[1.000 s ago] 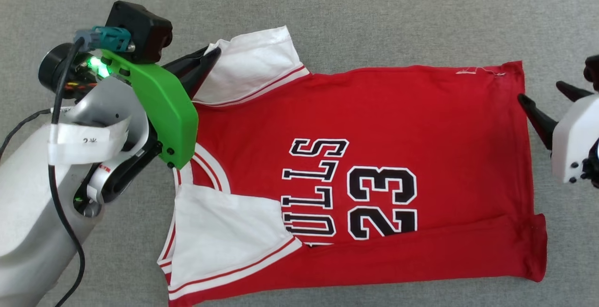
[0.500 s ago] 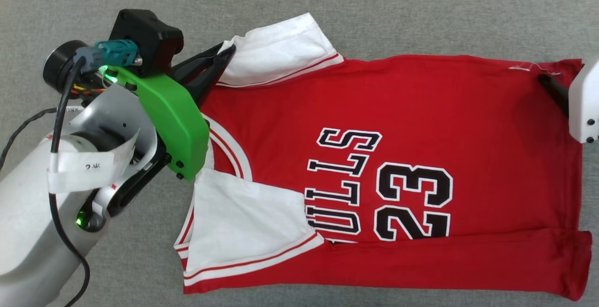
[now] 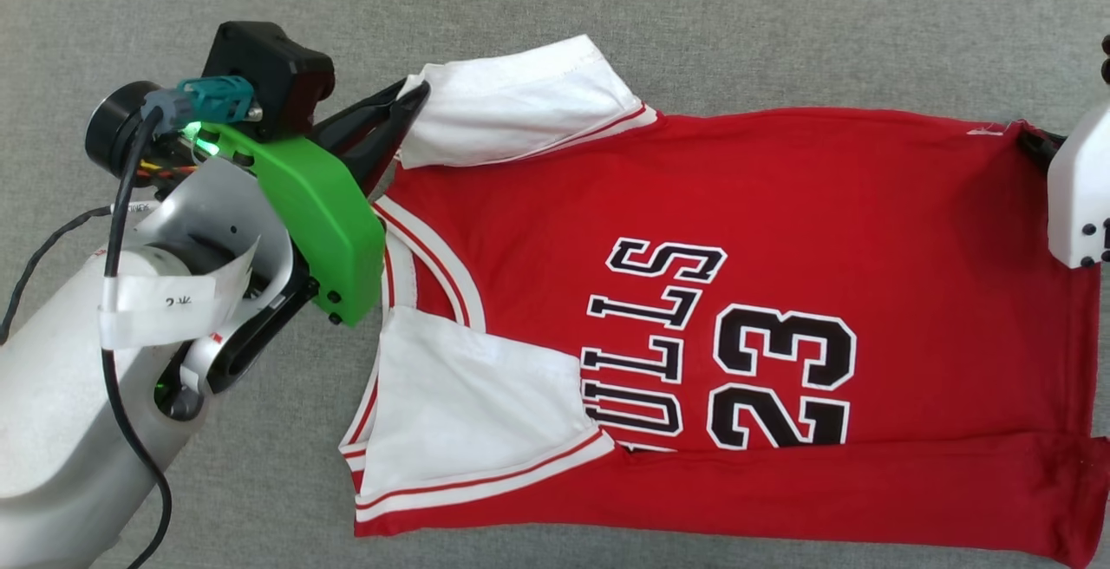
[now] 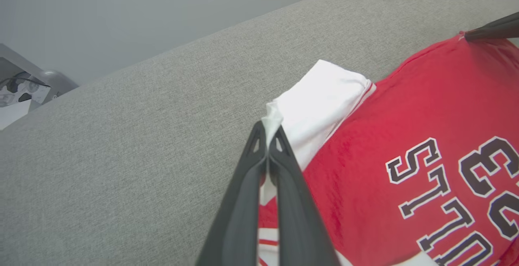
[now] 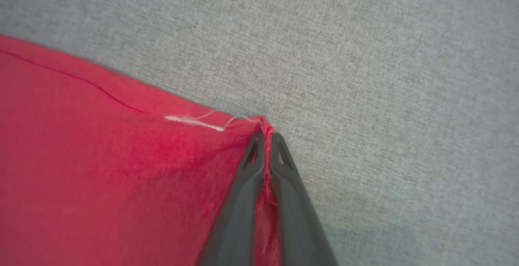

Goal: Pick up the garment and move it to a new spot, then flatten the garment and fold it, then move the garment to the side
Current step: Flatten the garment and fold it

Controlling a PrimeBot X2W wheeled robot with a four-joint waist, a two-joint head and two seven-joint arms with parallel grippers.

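While garment [image 3: 780, 205] lies on grey cloth [image 3: 780, 22], L gripper [image 4: 267, 130] clamps sleeve [image 4: 320, 99], R gripper [image 5: 265, 137] clamps hem corner [image 5: 253, 122]

I work over a counter [image 3: 780, 22] covered in grey woven fabric, evenly and softly lit. Past its far edge stands a plain pale grey wall [image 4: 162, 10], and at the wall's left a grey object [image 4: 54, 81], too blurred to name.

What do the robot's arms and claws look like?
The left arm is silvery grey, with a bright green cover, a black box, a teal plug, a black cable and a white paper tag. A small green light glows on it. The right arm ends in a white shell. The left claw and right claw each have two long, dark, pointed fingers.
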